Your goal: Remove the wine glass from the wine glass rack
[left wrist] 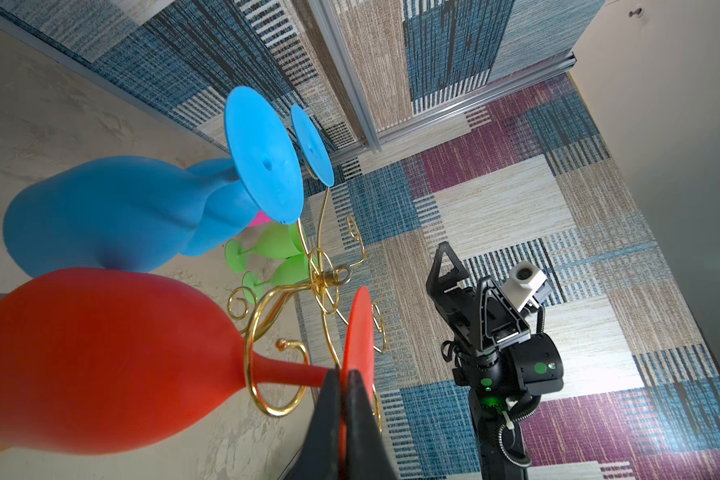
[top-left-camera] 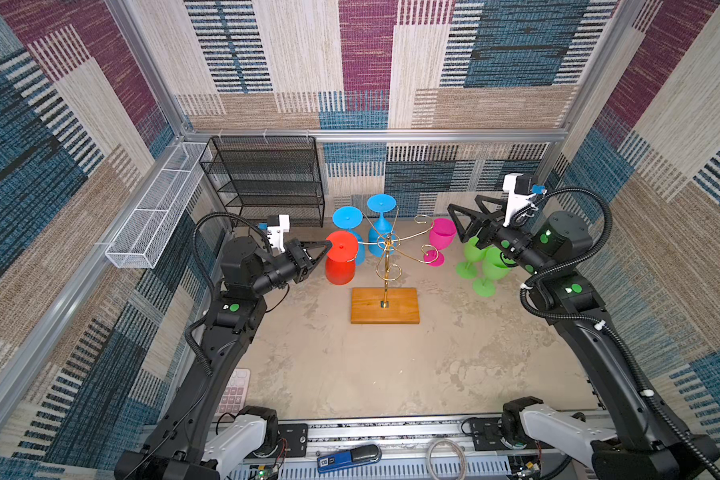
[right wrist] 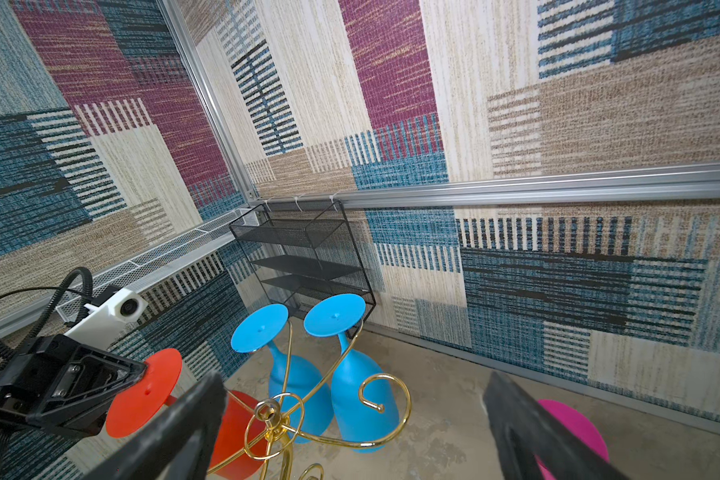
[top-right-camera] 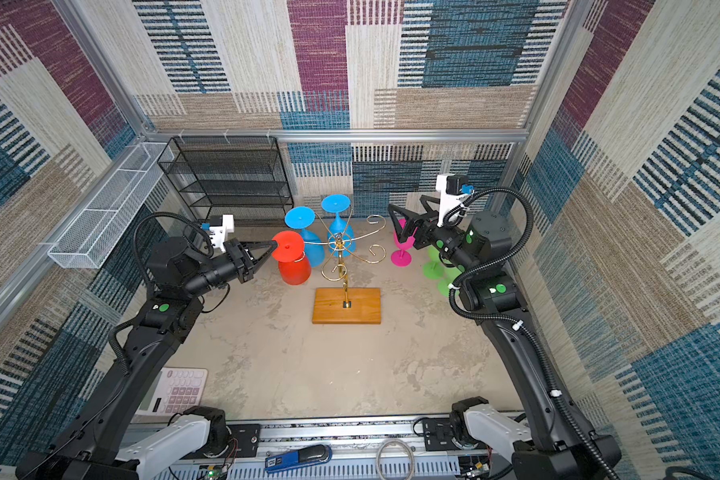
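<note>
1. Your left gripper [left wrist: 343, 376] is clamped on the edge of the red wine glass's [left wrist: 100, 365] round foot [left wrist: 360, 332]. The glass hangs bowl-down on the left side of the rack [top-left-camera: 387, 249], with its stem threaded through a curled gold arm [left wrist: 275, 374].
2. That is a thin pinch on a disc, so the glass could swivel. Hold the wrist level and move slowly.
3. Draw the stem outward, away from the rack's centre post. I can't quite tell which way the curl opens, so ease off if the wire flexes.
4. The blue glasses [top-left-camera: 381, 224] hang just beside it, so steer the red bowl clear of them.
5. Your right gripper [top-left-camera: 463, 203] stands wide apart and empty near the pink glass [top-left-camera: 442, 237]. It could steady the wooden base [top-left-camera: 385, 305] on the desk [top-left-camera: 350, 365] if the rack drags.
</note>
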